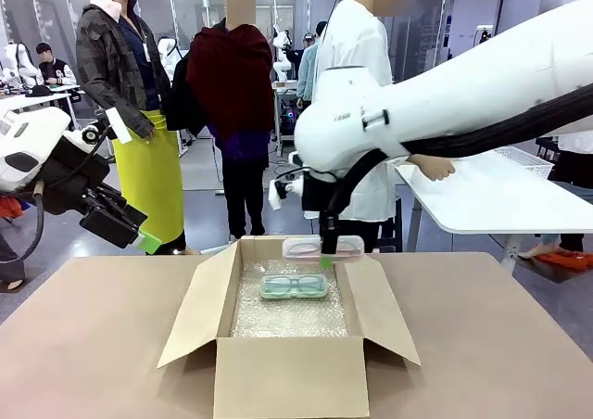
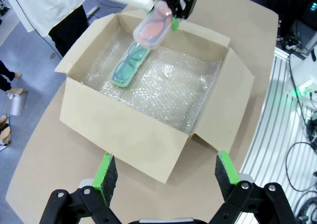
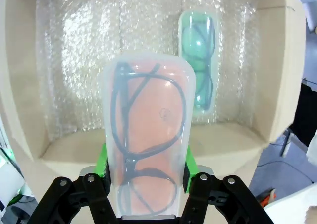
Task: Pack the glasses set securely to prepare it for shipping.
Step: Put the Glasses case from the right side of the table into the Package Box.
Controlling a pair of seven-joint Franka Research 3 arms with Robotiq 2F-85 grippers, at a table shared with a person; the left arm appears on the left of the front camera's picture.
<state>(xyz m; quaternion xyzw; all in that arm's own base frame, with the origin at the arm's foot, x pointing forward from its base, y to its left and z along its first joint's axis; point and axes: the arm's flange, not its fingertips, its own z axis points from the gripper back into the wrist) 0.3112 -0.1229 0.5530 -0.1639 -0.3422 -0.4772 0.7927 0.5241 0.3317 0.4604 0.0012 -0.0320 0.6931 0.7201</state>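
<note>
I record the mint green case [image 1: 293, 286] lying on the bubble wrap [image 1: 287, 317] in the box [image 1: 278, 382], the pink case [image 1: 306, 247] clamped in my right gripper [image 3: 146, 159] above its right side, not yet placed, and the left gripper [image 2: 161, 170] wide and empty.

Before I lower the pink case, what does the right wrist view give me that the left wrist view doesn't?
Right wrist: a close look at the right gripper shut on the pink case by its long sides, dark frames inside. Left wrist: the left gripper open, the whole cardboard box with its flaps, a person beyond. Both: the mint green case lying on the bubble wrap.
</note>
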